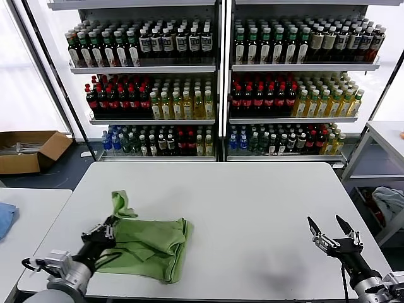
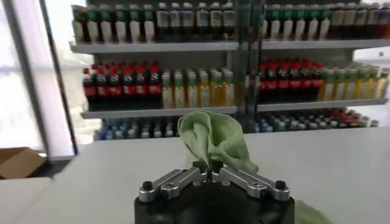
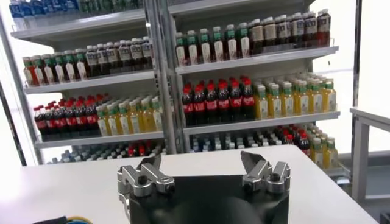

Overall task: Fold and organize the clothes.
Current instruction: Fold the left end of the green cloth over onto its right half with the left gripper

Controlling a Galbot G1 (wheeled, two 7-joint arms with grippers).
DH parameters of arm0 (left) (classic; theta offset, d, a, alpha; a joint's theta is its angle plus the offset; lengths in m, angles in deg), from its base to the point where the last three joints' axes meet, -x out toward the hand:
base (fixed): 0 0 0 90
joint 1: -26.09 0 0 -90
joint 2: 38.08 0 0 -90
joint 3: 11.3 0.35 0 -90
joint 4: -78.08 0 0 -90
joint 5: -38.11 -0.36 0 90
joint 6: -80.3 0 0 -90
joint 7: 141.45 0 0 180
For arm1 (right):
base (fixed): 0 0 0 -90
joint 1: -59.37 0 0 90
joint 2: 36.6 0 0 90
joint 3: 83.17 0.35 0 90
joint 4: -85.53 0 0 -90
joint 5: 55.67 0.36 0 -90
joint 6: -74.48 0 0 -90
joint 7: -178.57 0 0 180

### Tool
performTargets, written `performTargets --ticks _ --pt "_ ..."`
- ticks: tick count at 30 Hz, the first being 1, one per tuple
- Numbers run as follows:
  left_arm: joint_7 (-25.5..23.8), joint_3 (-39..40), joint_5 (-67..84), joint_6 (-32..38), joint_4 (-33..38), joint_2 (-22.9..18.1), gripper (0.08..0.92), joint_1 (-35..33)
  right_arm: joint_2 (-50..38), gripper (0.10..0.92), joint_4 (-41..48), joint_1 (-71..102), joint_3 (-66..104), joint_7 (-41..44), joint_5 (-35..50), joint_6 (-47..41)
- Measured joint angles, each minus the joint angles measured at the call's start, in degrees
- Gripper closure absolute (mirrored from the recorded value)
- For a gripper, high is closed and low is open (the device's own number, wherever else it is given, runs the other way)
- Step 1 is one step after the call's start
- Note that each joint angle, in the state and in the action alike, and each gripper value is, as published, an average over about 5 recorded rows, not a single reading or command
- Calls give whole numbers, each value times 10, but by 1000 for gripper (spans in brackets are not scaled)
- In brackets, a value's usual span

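Note:
A plain light-green shirt (image 1: 151,246) lies crumpled and partly folded on the white table (image 1: 252,202), at its front left. My left gripper (image 1: 108,228) is shut on the shirt's left edge and lifts a flap of it (image 1: 121,203). In the left wrist view the cloth (image 2: 213,139) rises from between the closed fingertips of the left gripper (image 2: 208,168). My right gripper (image 1: 328,227) is open and empty over the table's front right corner; it also shows in the right wrist view (image 3: 204,164). No collared polo or checkered print is in view.
Shelves of bottled drinks (image 1: 214,82) stand behind the table. A second table with a blue cloth (image 1: 5,218) is at the left, a cardboard box (image 1: 28,150) on the floor behind it. Another table (image 1: 385,136) stands at the right.

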Motion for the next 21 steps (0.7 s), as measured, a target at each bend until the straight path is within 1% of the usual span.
performTargets --ticks 5,8,12,16,21 --pt "-11 54 -21 -7 -7 -12 909 5 1 203 -6 2 0 -1 -3 -2" --pt "-17 87 -37 -14 -15 -13 879 11 1 203 -11 5 3 1 -4 -2" --pt "-17 130 -62 -20 -30 -18 775 24 3 203 -14 10 4 3 -7 -2" --pt "-13 169 -80 -20 -38 -26 654 41 8 203 -17 12 4 4 -10 -2" --pt "-10 193 -84 -18 -26 -26 515 47 13 203 -21 13 4 4 -13 -2"
